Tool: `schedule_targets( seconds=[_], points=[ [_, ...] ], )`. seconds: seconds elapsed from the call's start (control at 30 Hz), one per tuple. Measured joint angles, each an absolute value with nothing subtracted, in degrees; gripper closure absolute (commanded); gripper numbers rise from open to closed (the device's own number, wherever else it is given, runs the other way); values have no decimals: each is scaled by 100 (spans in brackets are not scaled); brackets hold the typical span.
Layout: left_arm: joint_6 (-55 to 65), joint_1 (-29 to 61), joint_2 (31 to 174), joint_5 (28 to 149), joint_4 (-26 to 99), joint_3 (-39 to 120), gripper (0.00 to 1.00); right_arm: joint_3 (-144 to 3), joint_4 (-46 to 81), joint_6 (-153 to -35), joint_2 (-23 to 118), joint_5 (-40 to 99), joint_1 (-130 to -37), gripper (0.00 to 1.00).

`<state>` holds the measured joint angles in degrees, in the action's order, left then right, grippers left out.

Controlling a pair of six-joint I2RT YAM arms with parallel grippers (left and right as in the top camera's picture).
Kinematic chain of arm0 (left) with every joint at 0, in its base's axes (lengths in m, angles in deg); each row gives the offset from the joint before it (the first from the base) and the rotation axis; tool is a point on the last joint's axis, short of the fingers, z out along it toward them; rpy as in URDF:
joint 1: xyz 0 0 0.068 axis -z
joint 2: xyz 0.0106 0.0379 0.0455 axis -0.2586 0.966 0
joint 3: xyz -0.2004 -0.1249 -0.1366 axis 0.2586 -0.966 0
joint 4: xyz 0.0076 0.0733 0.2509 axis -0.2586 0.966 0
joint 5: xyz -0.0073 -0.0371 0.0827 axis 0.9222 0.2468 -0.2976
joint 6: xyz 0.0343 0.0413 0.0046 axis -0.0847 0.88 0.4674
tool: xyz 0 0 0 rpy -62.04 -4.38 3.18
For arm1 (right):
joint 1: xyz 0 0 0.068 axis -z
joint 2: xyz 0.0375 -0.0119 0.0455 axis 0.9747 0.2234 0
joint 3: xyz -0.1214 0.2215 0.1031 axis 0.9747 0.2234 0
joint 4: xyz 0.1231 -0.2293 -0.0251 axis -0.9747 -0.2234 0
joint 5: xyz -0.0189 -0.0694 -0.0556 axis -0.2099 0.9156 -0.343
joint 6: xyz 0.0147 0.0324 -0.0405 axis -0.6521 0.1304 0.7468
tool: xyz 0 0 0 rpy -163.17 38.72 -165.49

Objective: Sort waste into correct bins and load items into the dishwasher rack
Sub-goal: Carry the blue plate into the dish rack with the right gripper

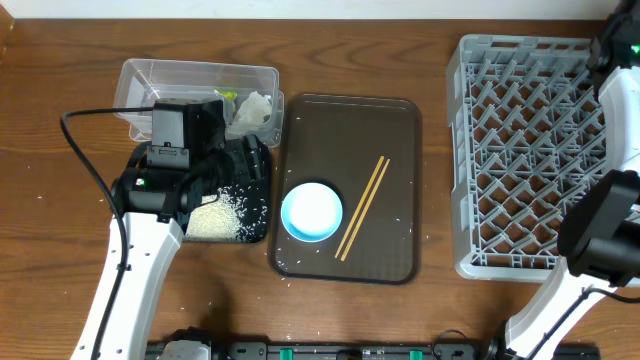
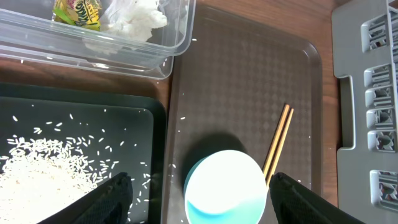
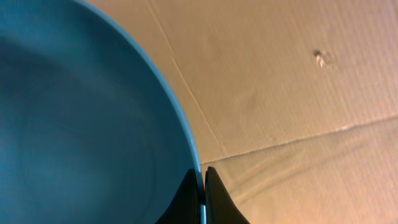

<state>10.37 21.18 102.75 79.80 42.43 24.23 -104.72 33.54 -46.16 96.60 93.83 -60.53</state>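
Brown serving tray [image 1: 345, 130] w/ diamond-textured surface lies flat approx. mid wooden table [image 1: 60, 50], long side front-to-back; creased cardboard sheet [image 3: 298, 93] fills right-wrist bkgd.

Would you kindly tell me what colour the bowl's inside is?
The bowl is white inside; overhead shows it best.

Bowl [image 1: 312, 212] left of chopsticks [image 1: 362, 208] on tray [image 1: 345, 135], rack [image 1: 520, 150] right

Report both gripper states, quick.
Left gripper: open, holding nothing.
Right gripper: shut on the plate, pinching its rim.
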Motion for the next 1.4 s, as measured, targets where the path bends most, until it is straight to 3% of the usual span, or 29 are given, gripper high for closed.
schedule_targets(
  seconds=[0.23,0.5,0.9,1.23,1.33,1.4],
  points=[
    [1037,2118,10275,7980,4248,2425,26,-10475,3209,-3637,9657,8843,-5964,99],
    [1037,2118,10275,7980,4248,2425,26,-10477,3102,-3303,9625,8629,-5964,99],
    [1037,2118,10275,7978,4248,2423,27,-10610,1367,-5198,9378,8639,-6073,99],
    [1037,2118,10275,7980,4248,2423,26,-10619,-124,-6682,9308,7842,-6303,72],
    [1037,2118,10275,7978,4252,2425,26,-10588,-196,-6874,9310,7531,-6276,60],
    [1037,2118,10275,7980,4252,2425,26,-10566,-196,-6968,9308,7262,-6287,46]
  ],
)
